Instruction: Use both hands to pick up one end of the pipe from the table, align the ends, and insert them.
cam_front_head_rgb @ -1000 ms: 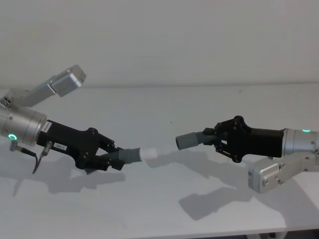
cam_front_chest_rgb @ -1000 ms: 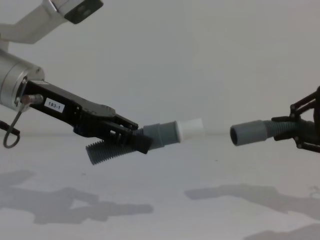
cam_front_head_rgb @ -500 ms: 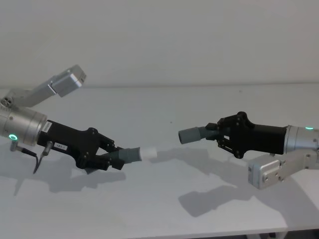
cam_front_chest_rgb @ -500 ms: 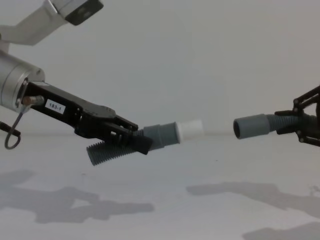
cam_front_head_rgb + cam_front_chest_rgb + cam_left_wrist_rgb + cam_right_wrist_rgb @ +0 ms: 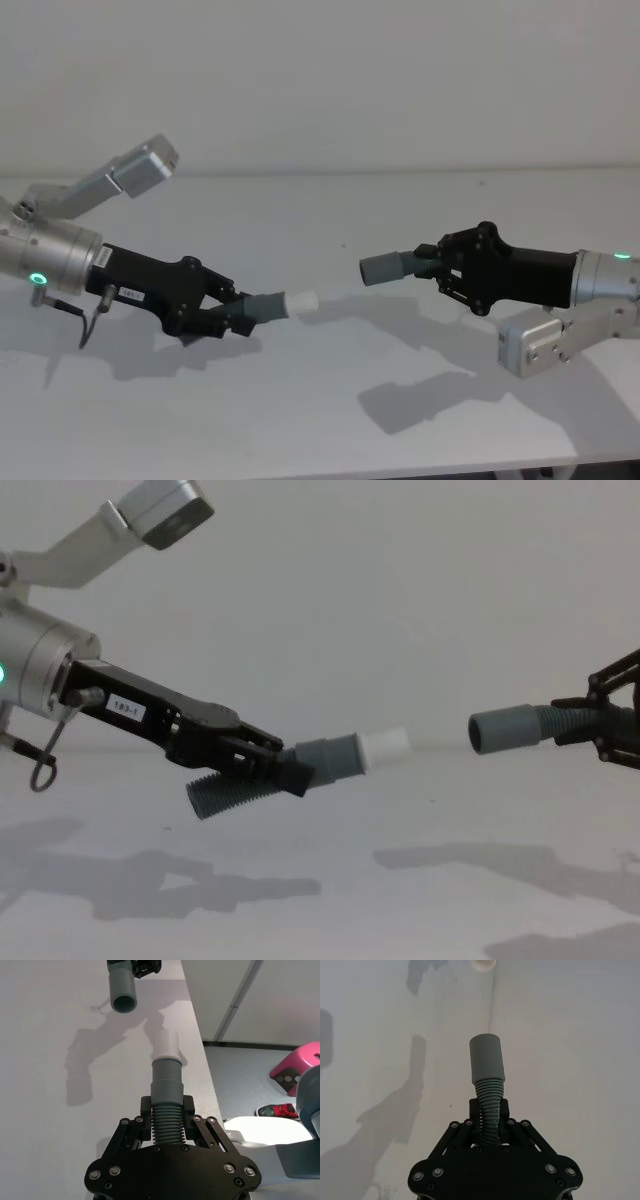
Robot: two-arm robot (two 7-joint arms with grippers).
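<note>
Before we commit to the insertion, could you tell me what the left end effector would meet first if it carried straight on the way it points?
Probably the hollow cuff held by the right end effector. The left end effector leads with its white tip, which aims slightly low and to one side, so it may miss.

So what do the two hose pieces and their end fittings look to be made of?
Both hose pieces, left and right, look like flexible dark grey plastic, judging by the close ribs. The cuffs appear to be smooth, matte grey rigid plastic or rubber. The white tip seems to be plain matte plastic. Each piece is clamped in a gripper's jaws.
</note>
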